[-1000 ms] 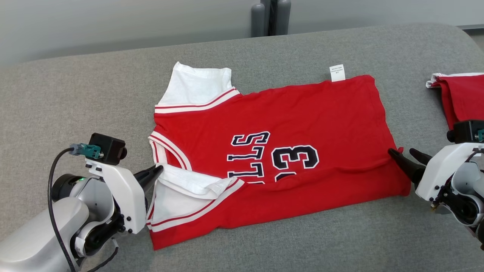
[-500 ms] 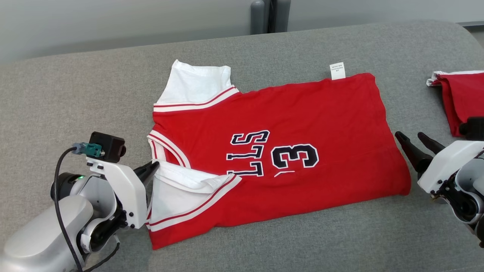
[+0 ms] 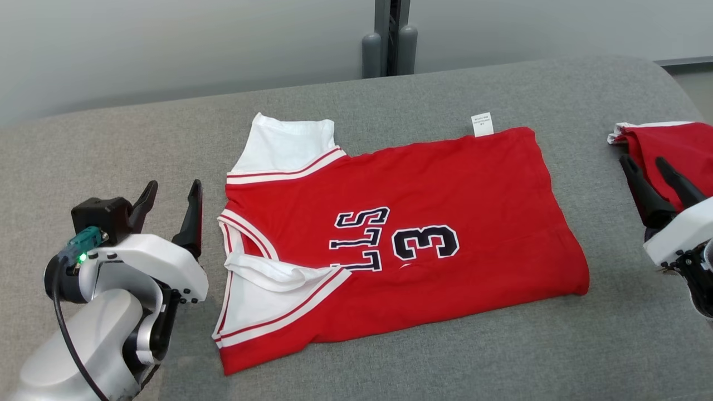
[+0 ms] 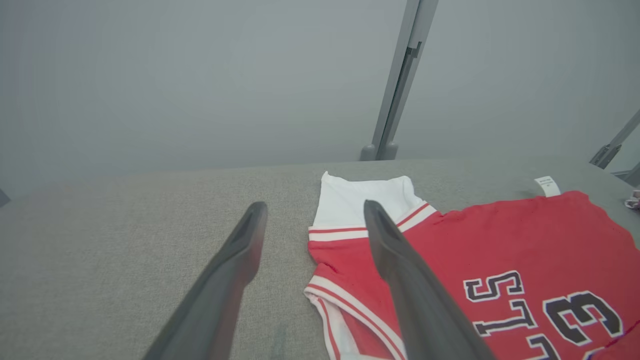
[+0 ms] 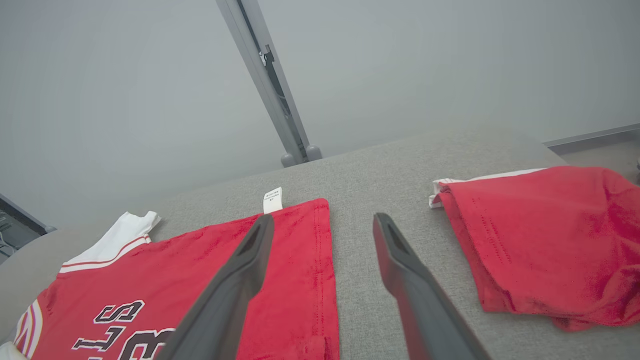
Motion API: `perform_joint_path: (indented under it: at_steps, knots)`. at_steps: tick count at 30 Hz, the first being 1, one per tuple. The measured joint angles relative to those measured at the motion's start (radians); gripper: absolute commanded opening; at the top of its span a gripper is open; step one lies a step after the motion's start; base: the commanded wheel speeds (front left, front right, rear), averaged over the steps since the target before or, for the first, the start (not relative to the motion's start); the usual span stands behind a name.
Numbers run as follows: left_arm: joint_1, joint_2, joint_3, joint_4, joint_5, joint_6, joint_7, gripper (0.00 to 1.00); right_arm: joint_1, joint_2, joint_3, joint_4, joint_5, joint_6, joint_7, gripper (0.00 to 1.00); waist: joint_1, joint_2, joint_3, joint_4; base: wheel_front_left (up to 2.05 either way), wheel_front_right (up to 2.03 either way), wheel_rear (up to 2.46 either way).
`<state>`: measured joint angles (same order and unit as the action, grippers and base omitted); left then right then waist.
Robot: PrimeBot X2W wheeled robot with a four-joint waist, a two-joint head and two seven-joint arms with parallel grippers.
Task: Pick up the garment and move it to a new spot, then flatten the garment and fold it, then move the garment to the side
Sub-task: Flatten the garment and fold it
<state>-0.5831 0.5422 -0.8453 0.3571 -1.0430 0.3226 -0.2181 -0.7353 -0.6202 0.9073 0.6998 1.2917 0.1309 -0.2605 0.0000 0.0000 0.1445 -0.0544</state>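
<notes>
Head view: the jersey (image 3: pixel 445 184) lies spread on the grey tabletop (image 3: pixel 390 356), about in its middle, with the collar end to the left and the hem to the right. The far sleeve (image 3: pixel 287 142) lies flat and white. The near sleeve (image 3: pixel 262 295) is turned up onto the red body, and the fold along the near side hides part of the dark lettering beside the 3. A small white label (image 3: pixel 482 123) sticks out past the far edge, near the hem.

My left fingers (image 3: pixel 192 214) stand wide apart and hold nothing. They are just left of the collar, off the cloth, and point toward the far side. In my left wrist view bare grey tabletop shows between them.

My right fingers (image 3: pixel 638 186) are also spread wide and empty, out to the right of the hem and apart from it. They are close to a second red garment (image 3: pixel 679 147), which lies bunched at the right edge. In my right wrist view the gap between them shows bare tabletop, with the jersey hem on one side and that other garment on the other.

A grey post (image 3: pixel 390 33) rises behind the far edge.
</notes>
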Motion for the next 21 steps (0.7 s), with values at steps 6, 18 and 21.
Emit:
perform_joint_path:
  at_steps: [6,18,21]
  knots:
    - [0.174,-0.084,0.188,-0.118,0.158,0.090,-0.042,1.00,0.251,0.089,-0.413,-0.103,-0.372,0.000,-0.004,1.00,0.0000,0.0000,-0.065,-0.001,0.00,0.00,0.00]
    - [0.504,-0.288,0.470,-0.180,0.421,0.024,-0.043,1.00,0.559,0.325,-0.819,-0.336,-0.797,0.000,-0.004,1.00,-0.0001,0.0000,-0.101,0.009,0.00,0.00,0.00]
    - [0.550,-0.339,0.496,-0.141,0.448,-0.022,-0.043,1.00,0.602,0.371,-0.856,-0.360,-0.852,0.000,-0.004,1.00,0.0000,0.0000,-0.099,0.013,0.00,0.00,0.00]
